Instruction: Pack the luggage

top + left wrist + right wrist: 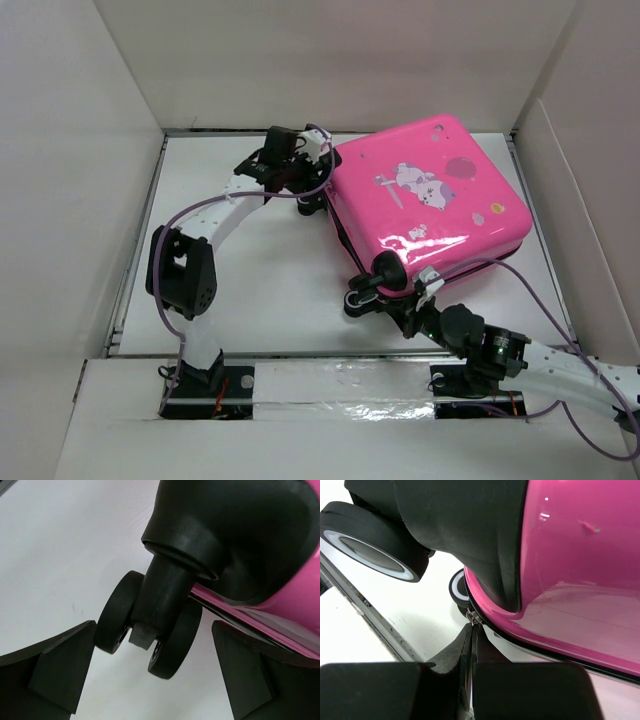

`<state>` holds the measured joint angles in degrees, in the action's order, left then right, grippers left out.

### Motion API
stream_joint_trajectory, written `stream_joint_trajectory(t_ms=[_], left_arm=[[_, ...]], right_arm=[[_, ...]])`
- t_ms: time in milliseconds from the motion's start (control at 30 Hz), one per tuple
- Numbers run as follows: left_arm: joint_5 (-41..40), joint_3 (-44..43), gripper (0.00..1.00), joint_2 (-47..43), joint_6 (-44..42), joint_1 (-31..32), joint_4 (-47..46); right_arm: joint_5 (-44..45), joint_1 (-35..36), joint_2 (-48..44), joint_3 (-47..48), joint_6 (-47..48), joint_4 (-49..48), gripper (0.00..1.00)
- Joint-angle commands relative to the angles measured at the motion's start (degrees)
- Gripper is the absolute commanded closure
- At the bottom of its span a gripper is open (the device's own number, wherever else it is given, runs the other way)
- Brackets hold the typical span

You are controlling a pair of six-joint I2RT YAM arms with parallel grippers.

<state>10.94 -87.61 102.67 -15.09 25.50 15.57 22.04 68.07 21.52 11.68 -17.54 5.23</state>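
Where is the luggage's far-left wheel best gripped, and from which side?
Probably grip the twin wheel across its flat outer faces, coming from outside the luggage corner; it juts clear on its stem, and the open left gripper straddles it.

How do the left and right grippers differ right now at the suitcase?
The left gripper is open, its fingers either side of a black caster wheel; the right gripper is shut. The left gripper is at the luggage far wheeled corner; the right gripper's tips are at the zipper seam by the near one. Both sit low along the closed luggage's wheeled side.
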Motion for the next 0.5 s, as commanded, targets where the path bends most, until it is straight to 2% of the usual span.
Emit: stream_joint_trajectory(t_ms=[0,467], left_arm=[[1.10,-2.73,0.01,2.08,-1.96,-0.18,-1.16],[-1.00,-3.88,0.05,2.45,-3.10,-0.18,-6.17]], right_arm=[[-0.95,0.74,0.45,2.82,0.49,-6.20,1.00],[-0.69,0.74,1.42,2.29,-0.83,-5.94,1.00]])
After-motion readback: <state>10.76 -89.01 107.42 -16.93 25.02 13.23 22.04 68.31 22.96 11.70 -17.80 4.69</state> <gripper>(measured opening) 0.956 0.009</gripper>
